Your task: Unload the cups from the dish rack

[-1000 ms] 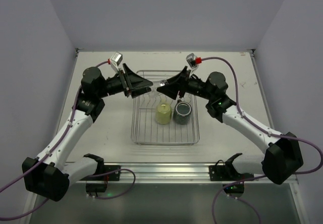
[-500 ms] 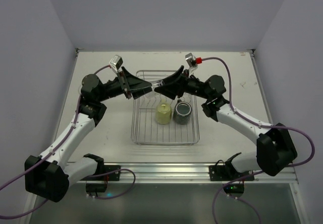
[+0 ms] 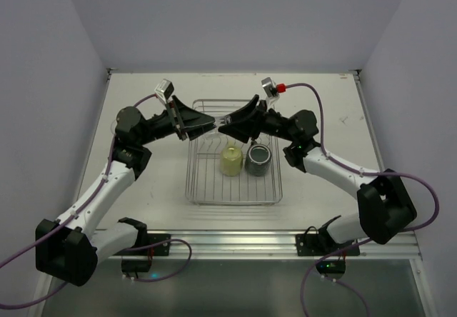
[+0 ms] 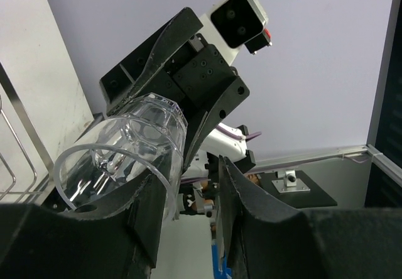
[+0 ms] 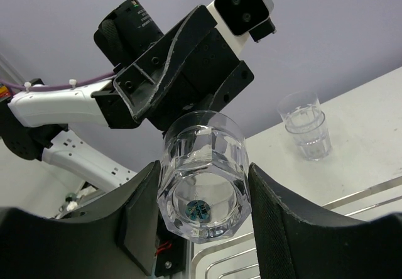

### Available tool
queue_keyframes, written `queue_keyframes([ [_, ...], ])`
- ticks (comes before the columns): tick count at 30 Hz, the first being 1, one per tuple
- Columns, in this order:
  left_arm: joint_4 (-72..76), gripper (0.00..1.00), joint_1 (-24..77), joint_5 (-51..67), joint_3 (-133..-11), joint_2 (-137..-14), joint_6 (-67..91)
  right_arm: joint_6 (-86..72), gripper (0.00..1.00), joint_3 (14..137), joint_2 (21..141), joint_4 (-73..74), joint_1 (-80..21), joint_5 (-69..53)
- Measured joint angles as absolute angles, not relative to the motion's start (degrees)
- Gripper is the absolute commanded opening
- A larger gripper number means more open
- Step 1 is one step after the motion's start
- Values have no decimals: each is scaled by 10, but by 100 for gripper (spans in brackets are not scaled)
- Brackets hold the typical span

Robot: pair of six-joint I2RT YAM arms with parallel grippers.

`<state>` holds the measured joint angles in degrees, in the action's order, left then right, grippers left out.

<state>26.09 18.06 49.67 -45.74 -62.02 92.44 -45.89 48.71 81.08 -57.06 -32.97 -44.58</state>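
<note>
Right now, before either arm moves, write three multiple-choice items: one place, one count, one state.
1. Where is the pale yellow opaque cup?
A) in the silver wire dish rack, beside the dark grey mug
B) on the table left of the rack
C) in the jaws

2. How many cups sit in the rack?
A) one
B) two
C) four

3. How is the clear see-through tumbler between the arms?
A) upright on the table
B) upside down on the prongs
C) lifted, tipped sideways

1 A: it stands in the rack next to the mug.
2 B: only the yellow cup and the mug are inside.
3 C: it hangs sideways between the right arm's jaws, above the rack.
</note>
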Motion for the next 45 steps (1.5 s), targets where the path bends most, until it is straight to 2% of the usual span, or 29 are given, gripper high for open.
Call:
queue_keyframes([
  [3,260,30,181,494,-457,-623,924,-462,0,487,813,-578,-330,-446],
  [4,261,23,182,493,-457,-624,924,-462,0,487,813,-579,-330,-446],
  [6,260,15,182,493,-457,-629,924,-463,0,487,813,-581,-330,-446],
  [7,261,5,183,493,-457,-632,924,-463,0,487,813,-581,-330,-446],
  [8,261,0,183,492,-457,-635,926,-463,0,487,813,-580,-330,-446],
  [11,263,0,184,492,-458,-640,923,-462,0,487,813,-571,-330,-447],
  [14,259,0,184,492,-458,-643,917,-458,38,487,812,-560,-329,-447],
  [15,256,0,184,492,-458,-644,914,-457,65,487,811,-554,-329,-447],
  [17,242,0,185,491,-463,-648,897,-449,99,487,803,-527,-330,-441],
  [27,127,0,179,498,-542,-671,780,-360,99,486,689,-338,-337,-366],
  [30,21,0,133,482,-593,-678,693,-340,99,486,656,-270,-337,-338],
  [34,-189,0,62,389,-727,-723,532,-318,99,486,626,-179,-338,-291],
  [37,-306,0,52,290,-808,-747,430,-305,99,486,611,-122,-338,-266],
  [45,-469,0,53,125,-853,-785,291,-280,99,499,591,-39,-338,-232],
])
